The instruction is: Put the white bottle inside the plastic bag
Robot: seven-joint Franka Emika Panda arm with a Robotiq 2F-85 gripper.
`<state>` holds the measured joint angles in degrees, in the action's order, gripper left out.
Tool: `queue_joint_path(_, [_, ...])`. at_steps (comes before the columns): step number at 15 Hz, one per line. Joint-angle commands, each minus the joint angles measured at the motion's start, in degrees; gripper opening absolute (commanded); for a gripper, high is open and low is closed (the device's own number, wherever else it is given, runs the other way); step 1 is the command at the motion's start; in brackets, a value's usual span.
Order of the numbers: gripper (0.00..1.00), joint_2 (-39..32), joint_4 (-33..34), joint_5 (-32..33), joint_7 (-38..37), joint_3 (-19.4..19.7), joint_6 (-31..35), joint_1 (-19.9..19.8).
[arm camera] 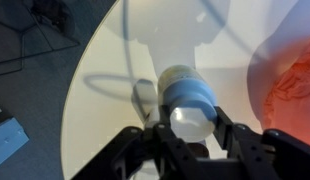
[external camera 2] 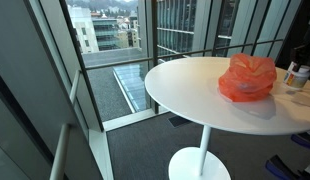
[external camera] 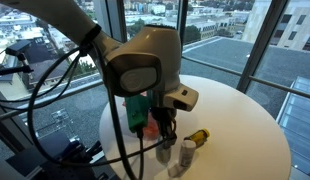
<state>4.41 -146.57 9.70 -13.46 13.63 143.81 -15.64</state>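
The white bottle (arm camera: 185, 92) has a blue label and a white cap. In the wrist view it is held upright above the round white table (arm camera: 115, 60), right between my jaws. My gripper (arm camera: 188, 122) is closed on its cap, with one finger touching each side. In an exterior view my gripper (external camera: 167, 143) is held above the tabletop beside small bottles. The orange-red plastic bag (external camera 2: 247, 78) lies crumpled on the table. It also shows at the right edge of the wrist view (arm camera: 298, 90), close beside the bottle.
A small yellowish bottle (external camera: 198, 135) lies on its side on the table (external camera: 235, 120) near my gripper. The table stands on a single pedestal (external camera 2: 200, 150) next to large windows and a railing (external camera 2: 70, 120). Cables hang from the arm.
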Motion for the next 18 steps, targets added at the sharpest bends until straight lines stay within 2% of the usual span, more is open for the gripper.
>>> queue_joint_path(1, [0.19, 6.17, 0.06, 1.18, -1.26, -1.68, -5.73, 0.85])
queue_joint_path(9, [0.19, 12.84, 6.44, -1.07, -1.33, -6.79, -18.13, 3.02])
queue_joint_path(16, [0.19, 14.02, 11.76, -2.65, -1.65, -8.98, -21.28, 5.38])
queue_joint_path(17, [0.19, 13.22, 10.26, -2.06, -0.76, -8.64, -18.96, 5.24])
queue_joint_path(18, [0.44, 13.31, 10.43, -2.06, -0.76, -8.75, -19.05, 5.29])
